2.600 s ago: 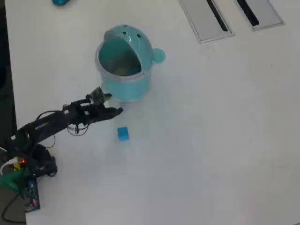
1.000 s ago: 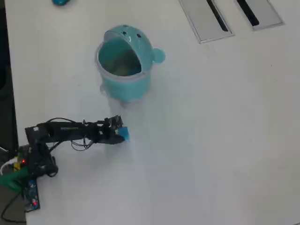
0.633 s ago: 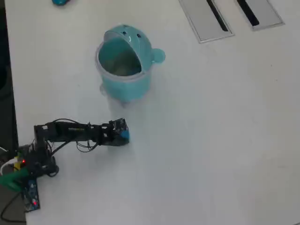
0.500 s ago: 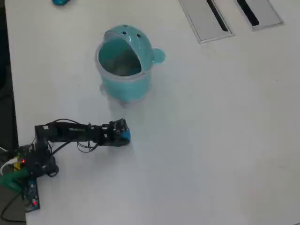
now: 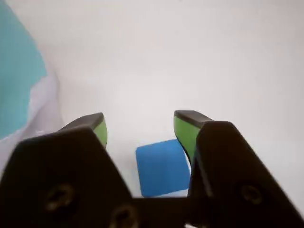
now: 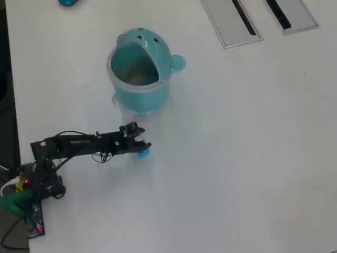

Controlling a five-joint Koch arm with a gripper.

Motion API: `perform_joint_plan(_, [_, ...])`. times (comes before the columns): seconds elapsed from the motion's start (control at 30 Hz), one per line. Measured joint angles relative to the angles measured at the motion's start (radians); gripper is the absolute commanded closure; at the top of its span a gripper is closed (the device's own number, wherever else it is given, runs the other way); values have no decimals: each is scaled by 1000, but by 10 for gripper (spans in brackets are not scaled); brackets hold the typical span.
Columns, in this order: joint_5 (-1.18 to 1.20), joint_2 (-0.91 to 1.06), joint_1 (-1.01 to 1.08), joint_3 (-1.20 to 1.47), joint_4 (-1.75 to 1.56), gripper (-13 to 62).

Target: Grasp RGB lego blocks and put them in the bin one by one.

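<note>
The gripper (image 5: 140, 130) is standing spread, its two green-lined jaws apart with the blue block (image 5: 163, 166) sitting between them on the white table (image 5: 199, 52). In the wrist view the right jaw's green pad is lying right against the block's right edge, while a clear strip of table is showing between the block and the left jaw, so nothing is pinching the block. The block is lying flat on the table.

In the overhead view the arm (image 6: 79, 145) is reaching from the table's lower-left corner toward the right, and the gripper (image 6: 143, 149) is hanging over the block (image 6: 143, 153), which is peeking out just below the tip. The block is sitting left of the table's centre, below the bin (image 6: 139, 89) and apart from it. The bin is standing upright in the upper-left part of the table with its domed lid (image 6: 152, 45) flipped back and its mouth open; what is lying inside cannot be told. In the wrist view the bin's wall (image 5: 16, 76) is filling the left edge. Two grey slotted panels (image 6: 231, 21) are lying along the table's top edge at the right, and a small teal object (image 6: 67, 2) is sitting at the top edge at the left.
</note>
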Motion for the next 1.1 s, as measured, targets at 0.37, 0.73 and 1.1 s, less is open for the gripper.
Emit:
perform_joint_plan(0.37, [-31, 77, -2, 84, 11, 172])
perform_joint_plan(0.73, [-124, -124, 63, 84, -41, 166])
perform_joint_plan(1.1, [-37, -150, 84, 84, -124, 377])
